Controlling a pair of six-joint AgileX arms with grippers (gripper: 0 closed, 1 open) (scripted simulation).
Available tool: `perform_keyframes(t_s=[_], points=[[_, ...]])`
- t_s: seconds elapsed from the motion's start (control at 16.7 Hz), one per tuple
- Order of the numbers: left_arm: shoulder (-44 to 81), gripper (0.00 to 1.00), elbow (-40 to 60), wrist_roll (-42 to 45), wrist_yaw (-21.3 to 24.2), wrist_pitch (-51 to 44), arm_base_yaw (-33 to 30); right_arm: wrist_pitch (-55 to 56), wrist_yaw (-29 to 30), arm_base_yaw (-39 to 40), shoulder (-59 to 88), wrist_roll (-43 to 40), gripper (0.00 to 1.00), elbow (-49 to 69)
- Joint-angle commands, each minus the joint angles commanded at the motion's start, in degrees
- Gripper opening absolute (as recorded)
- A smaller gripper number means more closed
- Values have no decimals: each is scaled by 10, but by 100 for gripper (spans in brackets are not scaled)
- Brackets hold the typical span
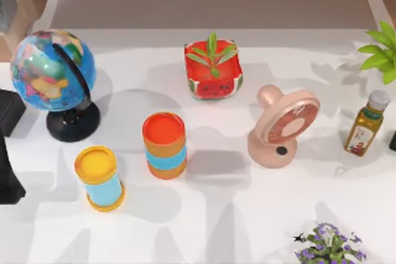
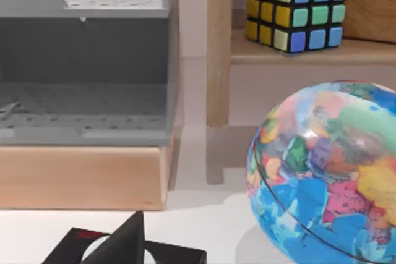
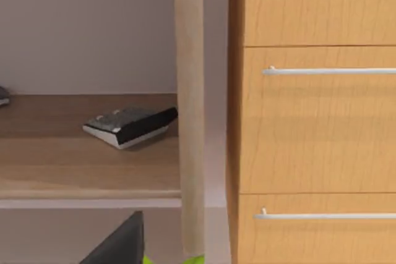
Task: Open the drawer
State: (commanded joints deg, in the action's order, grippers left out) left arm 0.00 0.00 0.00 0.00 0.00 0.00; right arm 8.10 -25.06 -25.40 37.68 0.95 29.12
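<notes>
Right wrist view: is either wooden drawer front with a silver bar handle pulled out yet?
No: the upper wooden drawer front and the lower wooden drawer front both sit flush with the cabinet, silver bar handles untouched.

On the white surface [image 1: 247, 214]: one multicoloured globe on a black stand [image 1: 52, 72], one orange-lidded blue-banded cylindrical canister, one yellow-lidded blue cylindrical canister, one watermelon-patterned pot with a green sprout [image 1: 213, 71], one pink ring-shaped fan [image 1: 283, 127], one glass oil bottle [image 1: 366, 123]. One colourful puzzle cube [image 2: 296, 9] on the shelf. Two wooden drawer fronts with metal bar handles [image 3: 318, 119] [image 3: 315, 230].
</notes>
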Motion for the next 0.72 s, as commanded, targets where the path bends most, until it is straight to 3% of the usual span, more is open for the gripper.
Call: perform_keyframes(t_s=[0.18,0.48,0.72], points=[[0,100,0,0,0,0,0,11,-31,-30,41,-2,100,36],[0,100,0,0,0,0,0,12,-32,-30,41,-3,100,37],[0,100,0,0,0,0,0,65,-34,-32,103,-64,100,70]])
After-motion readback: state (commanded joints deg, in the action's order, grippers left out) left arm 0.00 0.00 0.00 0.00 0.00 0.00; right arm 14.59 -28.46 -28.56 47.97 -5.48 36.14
